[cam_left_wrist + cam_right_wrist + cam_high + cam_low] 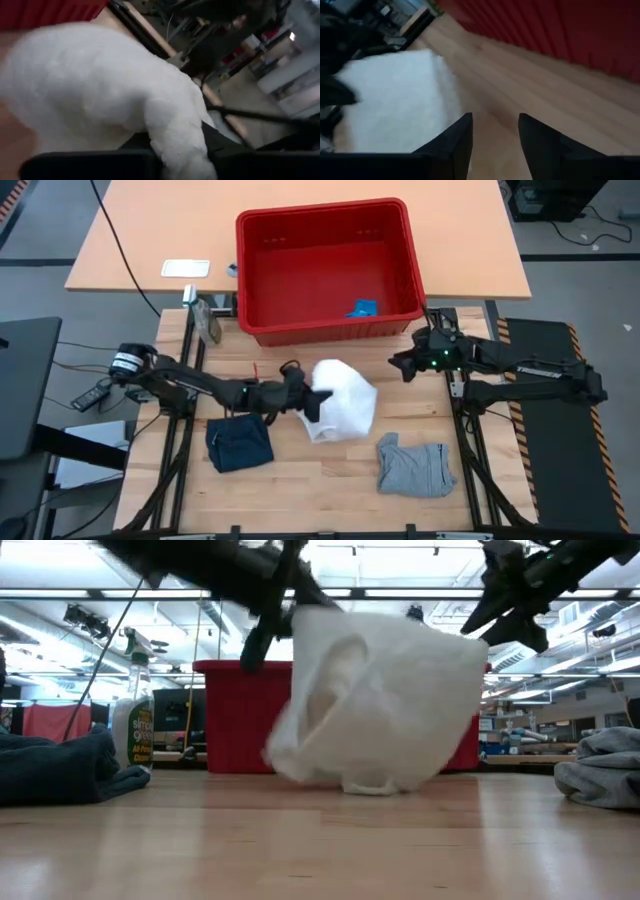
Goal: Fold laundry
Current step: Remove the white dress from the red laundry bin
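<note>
Left pincer (312,402) clamped on the white crinkly cloth piece (345,402), gripping its left edge; cloth bunched up and lifted partly off the pale wooden surface (330,480), mid-surface, just in front of the red plastic basket (330,330). Low view: white cloth (385,700) hangs as a puffed mass, lower edge touching the surface, basket (235,715) behind it. Left wrist view: white cloth (100,95) fills most of the frame, a fold pinched down between the dark fingers (90,167).

Right pincer (403,364) hovers off the surface near the basket's front right corner, to the right of the white cloth, not touching it; fingers (457,142) narrowly parted, holding nothing. White cloth (395,105) seen ahead of it in the right wrist view, basket wall (560,30) alongside.

Dark navy cloth piece (239,443) lies crumpled on the surface front-left, just under the left arm. Grey cloth piece (415,467) lies crumpled front-right, apart from the white one. Small blue item (362,308) inside the basket near its front right corner; cannot tell what it is. Spray bottle (132,720) left of the basket.
</note>
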You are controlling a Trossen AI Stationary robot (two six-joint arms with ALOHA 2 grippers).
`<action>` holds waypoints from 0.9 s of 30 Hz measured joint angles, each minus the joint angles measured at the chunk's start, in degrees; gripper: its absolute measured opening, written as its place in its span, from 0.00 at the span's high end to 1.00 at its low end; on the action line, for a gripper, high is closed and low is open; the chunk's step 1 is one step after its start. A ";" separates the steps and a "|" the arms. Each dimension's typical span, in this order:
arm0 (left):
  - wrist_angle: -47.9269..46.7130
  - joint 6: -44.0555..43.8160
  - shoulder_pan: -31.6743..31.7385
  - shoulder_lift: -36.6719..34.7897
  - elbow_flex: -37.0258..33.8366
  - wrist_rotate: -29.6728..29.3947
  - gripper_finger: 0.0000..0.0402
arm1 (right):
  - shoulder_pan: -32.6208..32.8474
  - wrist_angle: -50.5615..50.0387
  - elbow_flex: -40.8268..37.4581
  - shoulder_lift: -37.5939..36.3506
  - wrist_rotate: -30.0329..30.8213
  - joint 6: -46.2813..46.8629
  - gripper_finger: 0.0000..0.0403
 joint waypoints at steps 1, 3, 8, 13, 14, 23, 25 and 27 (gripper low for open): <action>1.76 2.77 0.27 0.47 -1.10 0.06 0.81 | 0.64 -0.49 0.00 -0.47 0.02 0.61 0.59; 4.02 10.70 1.82 0.51 -1.59 0.17 0.76 | 1.95 -0.45 0.00 -1.01 0.03 2.25 0.59; 10.00 39.96 4.52 -1.07 5.97 7.48 0.75 | 5.23 1.16 0.02 -1.26 0.61 6.87 0.59; -13.57 55.73 -0.78 -0.46 15.82 16.45 0.78 | 9.83 1.50 0.02 -1.19 4.23 13.75 0.59; -18.62 55.57 -1.80 0.84 15.69 16.75 0.77 | 10.77 1.53 0.02 -1.19 5.29 14.79 0.59; -25.66 44.41 -8.08 7.25 4.84 8.30 0.53 | 15.21 3.83 0.04 0.87 10.93 21.48 0.59; -26.61 42.42 -9.19 7.48 3.15 8.39 0.47 | 16.36 5.41 0.03 2.27 10.86 22.64 0.59; -25.77 40.42 -10.29 6.19 2.17 8.36 0.42 | 17.45 5.93 0.04 3.80 10.58 23.74 0.59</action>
